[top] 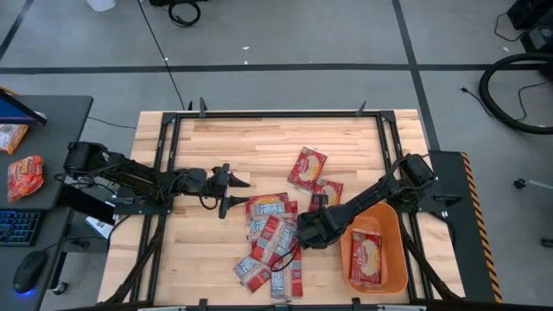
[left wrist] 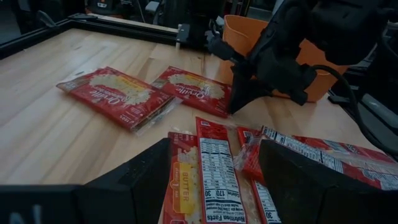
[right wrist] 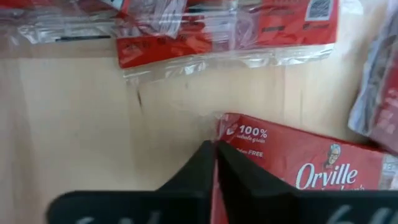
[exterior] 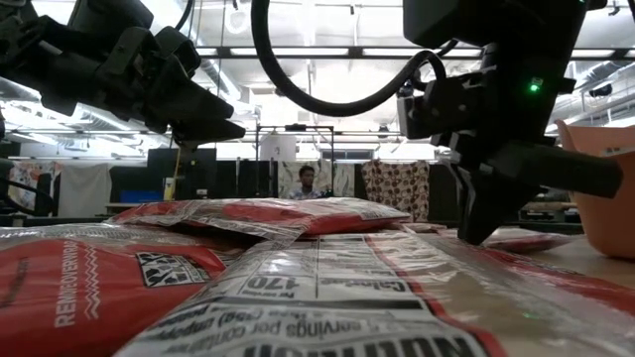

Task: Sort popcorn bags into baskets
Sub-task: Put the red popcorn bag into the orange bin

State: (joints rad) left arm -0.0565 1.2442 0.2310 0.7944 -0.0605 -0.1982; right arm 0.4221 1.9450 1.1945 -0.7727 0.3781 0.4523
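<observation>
right gripper (right wrist: 213, 149) fingers together on a popcorn bag (right wrist: 298, 168) corner, plain only from its wrist

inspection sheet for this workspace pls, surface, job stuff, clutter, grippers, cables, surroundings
surface: wooden table in a black frame, bare at the far side.
job's things: heap of popcorn bags near the front middle; two more bags lie apart beyond it; orange basket at the front right already holds one bag.
clutter: nothing seen on the table.
grippers: left gripper open, beside the heap, holding nothing; right gripper shut on the corner of the nearer of the two bags lying apart.
cables: black cable loops above the right arm; another cable runs over the floor.
surroundings: side desk at left with keyboard, mouse and snack packets; a person sits far behind.
</observation>
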